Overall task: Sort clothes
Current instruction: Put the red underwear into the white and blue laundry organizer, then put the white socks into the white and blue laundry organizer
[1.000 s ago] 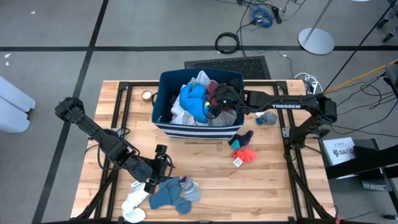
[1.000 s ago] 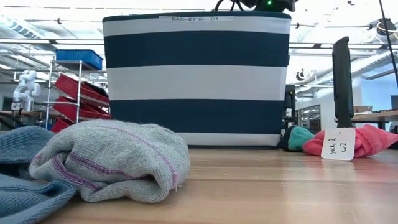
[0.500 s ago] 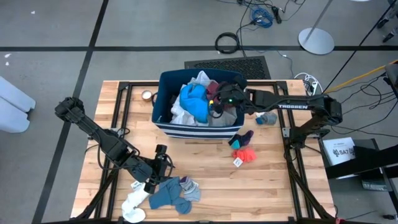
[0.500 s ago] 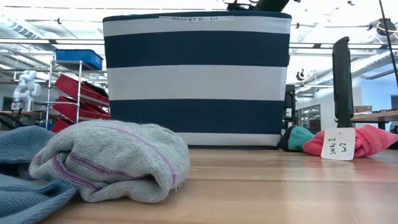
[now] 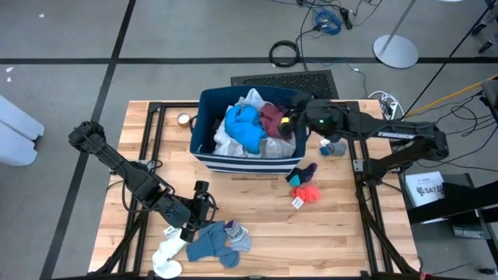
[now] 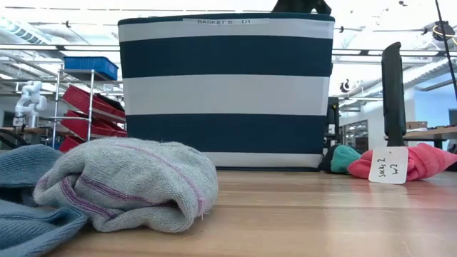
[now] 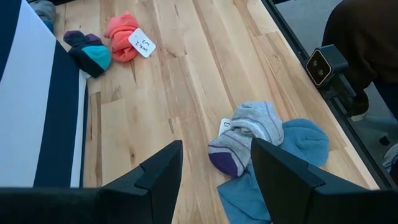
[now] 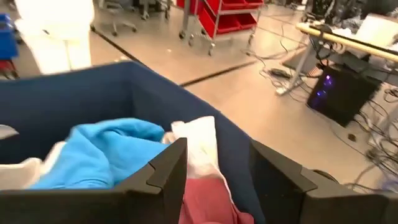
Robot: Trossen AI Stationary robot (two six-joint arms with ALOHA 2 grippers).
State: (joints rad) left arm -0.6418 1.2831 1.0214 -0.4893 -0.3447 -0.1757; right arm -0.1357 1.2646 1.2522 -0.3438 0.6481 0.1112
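Letting go over the bin

Opening is what my right tool [image 5: 289, 124] has just done: a second ago it was pressed nearly shut down among the clothes in the bin [image 5: 204, 149], and now its fingers stand apart with nothing between them. It has also drawn back toward the bin's right rim. In its wrist view the gap between the fingers shows only the maroon piece [image 8: 208, 202] lying below, with the white piece [image 8: 198, 146] and the teal-blue piece [image 8: 109, 149] beyond it, all inside the bin. I judge that whatever I was pinching is released there, or the grip failed; I cannot tell which.

My left tool [image 5: 204, 204] waits over the near-left part of the worktop [image 5: 342, 233], half open and empty. Just ahead of it lies a grey sock [image 7: 249, 134] on top of the blue socks [image 7: 292, 149]. Farther off, beside the bin's wall, sit a teal-and-purple sock [image 7: 87, 53] and the red-pink sock [image 7: 121, 43] with a paper tag [image 7: 142, 42].

Large pieces are still heaped in the bin, so the sort seems far from done.
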